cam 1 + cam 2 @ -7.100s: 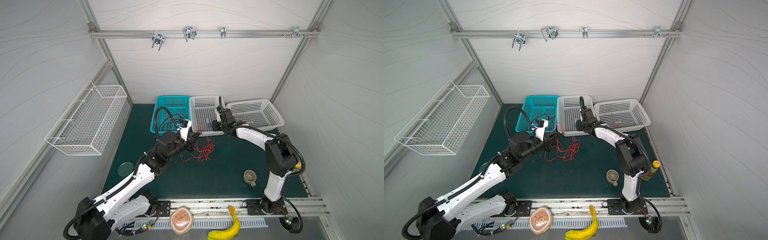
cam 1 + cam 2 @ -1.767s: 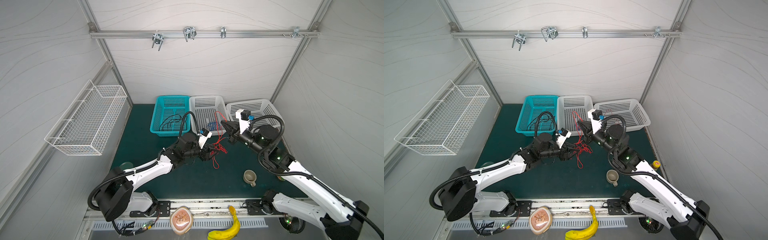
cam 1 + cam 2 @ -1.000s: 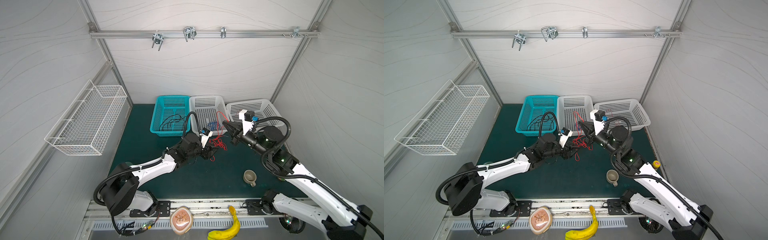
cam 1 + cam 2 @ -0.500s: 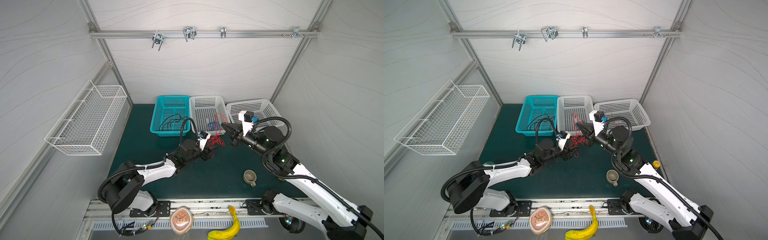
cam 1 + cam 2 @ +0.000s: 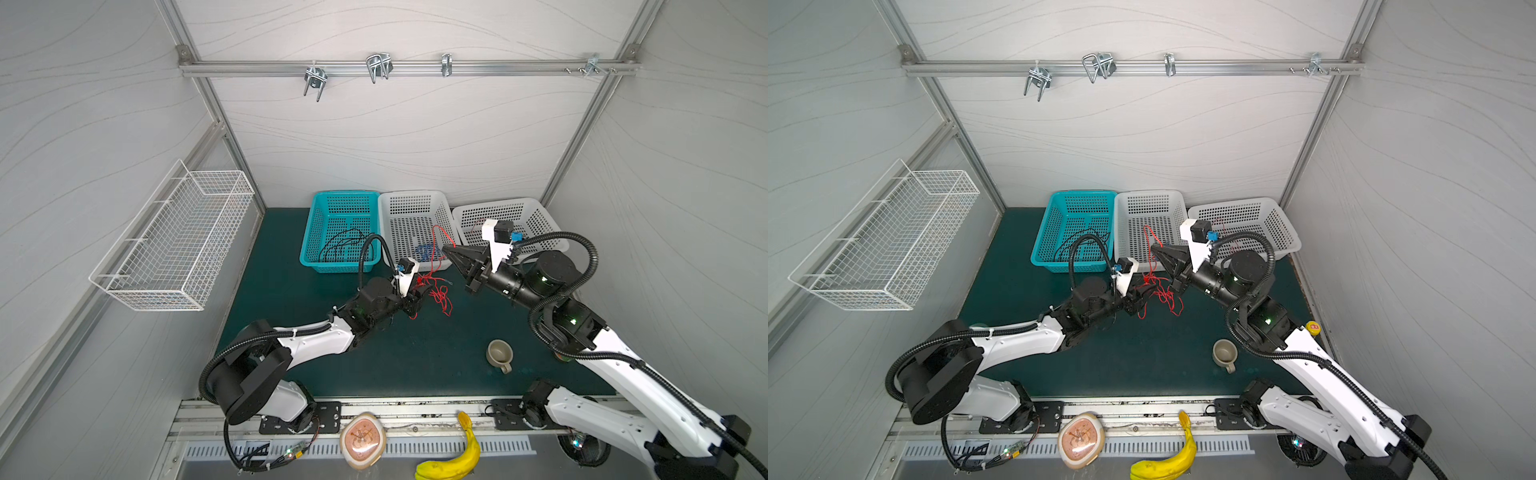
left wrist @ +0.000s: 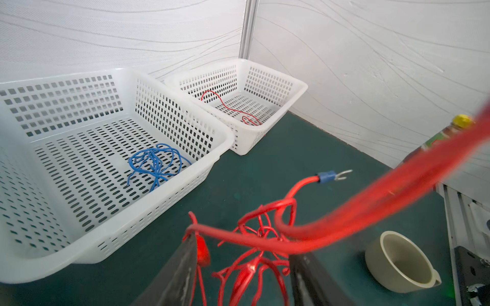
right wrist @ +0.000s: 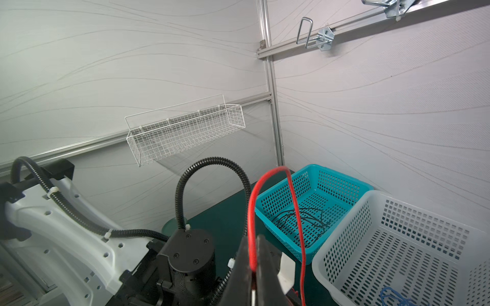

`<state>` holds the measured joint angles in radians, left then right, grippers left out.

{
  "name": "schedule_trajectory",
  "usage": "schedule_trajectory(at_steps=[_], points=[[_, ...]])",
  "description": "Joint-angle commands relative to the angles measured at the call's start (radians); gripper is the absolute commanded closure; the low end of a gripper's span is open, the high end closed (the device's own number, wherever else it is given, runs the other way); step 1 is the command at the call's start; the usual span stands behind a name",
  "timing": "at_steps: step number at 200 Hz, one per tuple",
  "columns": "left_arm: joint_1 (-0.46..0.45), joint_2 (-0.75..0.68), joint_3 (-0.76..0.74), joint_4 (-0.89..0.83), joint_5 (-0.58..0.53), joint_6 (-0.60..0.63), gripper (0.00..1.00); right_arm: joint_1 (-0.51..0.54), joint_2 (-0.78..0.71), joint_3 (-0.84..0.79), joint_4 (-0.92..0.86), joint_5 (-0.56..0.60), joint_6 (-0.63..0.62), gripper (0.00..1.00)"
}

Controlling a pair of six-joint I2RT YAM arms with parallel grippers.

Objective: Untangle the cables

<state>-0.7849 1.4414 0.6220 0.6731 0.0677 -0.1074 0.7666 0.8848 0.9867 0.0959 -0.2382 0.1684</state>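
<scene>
Though faint from above, blue cables (image 6: 156, 164) crisp in left wrist view

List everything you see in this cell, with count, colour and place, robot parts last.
teal basket: one, teal, back left of mat
white baskets: two, white, beside it at the back
wire basket: one, white, on the left wall
red cables: a tangle, red, on the mat between the hands; one more in the rightmost basket
blue cables: a bunch, blue, in the middle basket
black cables: a few, black, in the teal basket
mug: one, beige, front right of mat
bottle: one, yellow cap, right edge
banana: one, yellow, front ledge
round thing: one, peach, beside the banana
left hand: one, black, open, red cables across it
right hand: one, black, shut on a red strand
</scene>
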Motion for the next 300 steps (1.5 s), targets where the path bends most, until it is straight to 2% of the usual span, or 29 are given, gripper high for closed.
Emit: schedule_trajectory(at_steps=[1,36,57,74,185,202,220,238,256,300], points=[[-0.003,0.038,0.041,0.057,-0.004,0.004,0.47,0.004,-0.020,0.044,0.043,-0.048,0.007,1.00],[-0.003,0.087,0.081,0.027,0.009,-0.010,0.75,0.004,-0.016,0.053,0.073,-0.060,0.014,1.00],[-0.004,0.103,0.088,0.014,0.010,-0.017,0.85,0.005,-0.015,0.056,0.071,-0.035,0.003,1.00],[-0.004,0.107,0.084,0.004,0.005,-0.018,0.88,0.005,-0.016,0.061,0.064,-0.006,-0.012,1.00],[-0.004,0.075,-0.023,-0.058,-0.082,-0.029,0.89,0.003,-0.096,0.107,0.040,0.278,-0.202,1.00],[-0.004,0.064,-0.036,-0.058,-0.084,-0.032,0.89,0.003,-0.094,0.107,0.031,0.329,-0.234,1.00],[-0.004,0.048,-0.042,-0.055,-0.050,-0.031,0.83,-0.003,-0.077,0.103,0.023,0.380,-0.244,1.00],[-0.004,0.029,-0.039,-0.054,0.002,-0.024,0.76,-0.016,-0.050,0.094,0.019,0.368,-0.226,1.00],[-0.004,0.014,-0.033,-0.055,0.044,-0.018,0.64,-0.022,-0.018,0.093,0.016,0.348,-0.212,1.00],[-0.005,-0.023,-0.041,-0.074,0.055,-0.014,0.49,-0.044,0.038,0.116,0.024,0.350,-0.205,1.00]])
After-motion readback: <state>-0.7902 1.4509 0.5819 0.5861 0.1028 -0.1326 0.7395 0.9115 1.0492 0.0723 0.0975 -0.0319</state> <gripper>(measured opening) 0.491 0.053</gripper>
